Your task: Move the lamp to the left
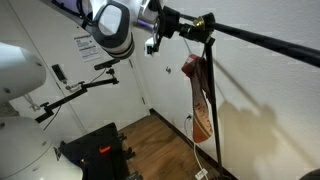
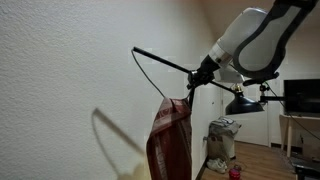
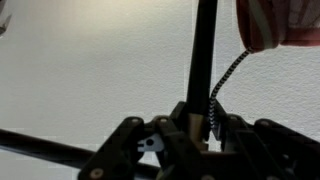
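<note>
I have the hand (image 3: 198,128) drawn in on the thin black metal floor lamp (image 1: 212,100). In the wrist view the fingers (image 3: 222,132) sit tight to either side of the upright rod, with no gap I can make out. In an exterior view the hand (image 2: 202,74) grips high up, where the slanted cross rod runs out from the upright. The lamp stands just in front of the white wall (image 2: 60,90), and its shadow falls on the plaster.

A red-and-white patterned bag (image 1: 198,100) hangs from the lamp, close against the wall. A black-and-white braided cord (image 3: 228,75) runs down beside the rod.

I judge the rod stiff and smooth, so it could twist or slide in a light grip. The lamp looks light for its height but top-heavy, and the hanging bag is likely to swing as I move. Its foot cannot be seen clearly, so I cannot tell how easily it will slide along the wooden floor (image 1: 160,135). Holding near the joint gives good purchase, but pulling that high could tip the lamp. The cord may also snag.

A white paper sheet (image 1: 85,48) is fixed to the door, but its print is too small to read. I see no brand name anywhere.
</note>
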`<state>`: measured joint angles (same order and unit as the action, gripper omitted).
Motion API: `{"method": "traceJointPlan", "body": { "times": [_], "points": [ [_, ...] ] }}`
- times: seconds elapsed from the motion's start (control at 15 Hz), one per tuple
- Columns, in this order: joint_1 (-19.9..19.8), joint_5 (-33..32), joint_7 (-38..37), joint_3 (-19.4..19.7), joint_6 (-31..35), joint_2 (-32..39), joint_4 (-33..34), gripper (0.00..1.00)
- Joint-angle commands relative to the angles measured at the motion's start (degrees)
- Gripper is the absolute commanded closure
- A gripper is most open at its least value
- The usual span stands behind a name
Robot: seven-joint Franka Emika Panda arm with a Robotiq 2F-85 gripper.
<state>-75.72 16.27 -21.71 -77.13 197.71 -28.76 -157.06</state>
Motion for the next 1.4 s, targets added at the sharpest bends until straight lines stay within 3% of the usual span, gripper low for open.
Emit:
{"method": "traceJointPlan", "body": {
  "times": [0.0,0.07,0.13,0.67,1.33],
  "points": [
    [-0.25,-0.01,0.0,-0.06,0.0,0.08,0.06,0.72],
    [-0.29,-0.01,0.0,-0.1,0.0,0.08,0.07,0.72],
    [-0.32,-0.22,0.16,-0.22,0.66,0.27,0.02,0.93],
    [10.24,-1.89,5.88,4.06,0.68,1.72,2.04,0.93],
    [9.95,-10.94,5.69,0.35,0.48,3.26,3.86,0.93]
  ]
}}
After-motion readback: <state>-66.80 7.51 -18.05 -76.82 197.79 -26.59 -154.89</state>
